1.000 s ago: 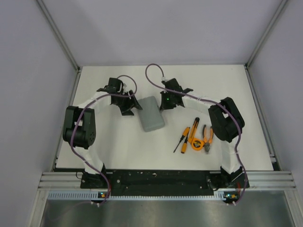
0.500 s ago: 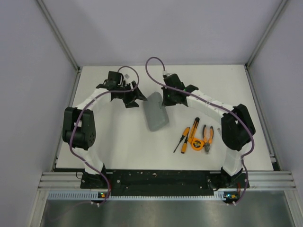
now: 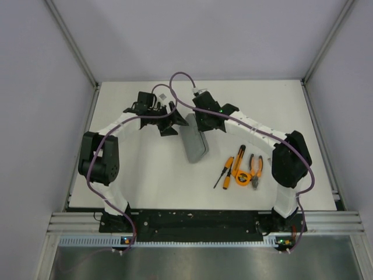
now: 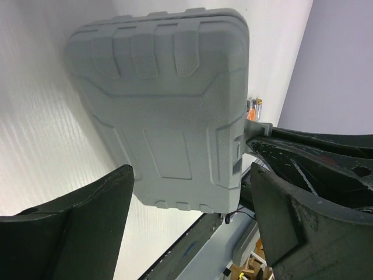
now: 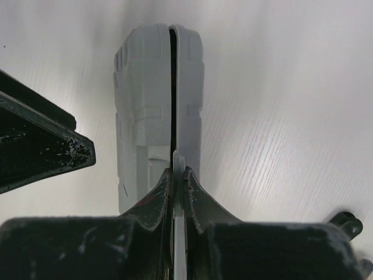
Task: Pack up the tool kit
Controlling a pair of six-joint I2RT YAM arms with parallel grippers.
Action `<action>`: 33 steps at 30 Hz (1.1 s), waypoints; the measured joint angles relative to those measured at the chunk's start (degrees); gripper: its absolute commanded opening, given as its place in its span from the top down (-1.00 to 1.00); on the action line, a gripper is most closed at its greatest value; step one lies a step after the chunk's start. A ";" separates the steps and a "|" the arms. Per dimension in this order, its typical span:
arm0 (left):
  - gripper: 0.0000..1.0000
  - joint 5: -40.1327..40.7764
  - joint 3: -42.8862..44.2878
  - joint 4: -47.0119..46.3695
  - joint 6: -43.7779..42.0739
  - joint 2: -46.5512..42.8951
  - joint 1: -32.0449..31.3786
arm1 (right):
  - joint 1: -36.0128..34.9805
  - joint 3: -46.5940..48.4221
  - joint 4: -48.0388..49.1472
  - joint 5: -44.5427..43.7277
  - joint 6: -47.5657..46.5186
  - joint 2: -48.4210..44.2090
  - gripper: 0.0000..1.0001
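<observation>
Two pincers: the right pincer (image 5: 178,173) is clenched on a thin tab (image 5: 179,160) on the long side of the case (image 3: 196,140); the left pincer (image 4: 189,181) is spread wide and grasps nothing, facing the case's broad ribbed side.
Case position: stood on its long edge on the table (image 3: 140,175), between the two pincers, with its halves closed on a dark seam (edge-on in the right wrist view).
Tools: screwdrivers (image 3: 230,166), pliers (image 3: 255,168) and tape measure (image 3: 242,177) lie loose to the right, well apart from the case and not yet packed.
Main risk: the hold on the tab is slight, so the case could twist free and drop flat.
Second risk: a push from the left pincer could topple the case instead of parting its halves.
Knock-on risk: a falling case could slide toward the tools and scatter them.
</observation>
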State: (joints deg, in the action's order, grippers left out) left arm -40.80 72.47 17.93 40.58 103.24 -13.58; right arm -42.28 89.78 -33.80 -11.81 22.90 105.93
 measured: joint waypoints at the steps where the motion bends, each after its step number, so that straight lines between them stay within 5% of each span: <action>1: -0.66 -0.11 -0.17 0.04 -0.02 0.00 -0.09 | -0.13 0.37 -0.35 -0.37 -0.20 0.00 1.00; 22: -0.51 3.93 -0.31 3.52 -3.06 0.42 0.07 | -0.72 1.29 -1.92 -4.28 -0.66 -0.81 1.00; 33: -0.43 10.88 -0.52 8.68 -7.61 0.42 3.41 | 4.76 -7.91 2.32 0.63 0.76 -3.82 1.00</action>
State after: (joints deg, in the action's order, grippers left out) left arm -29.91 71.94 26.61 32.97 103.66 -10.17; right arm -37.52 81.87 -31.48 -11.18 23.66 102.10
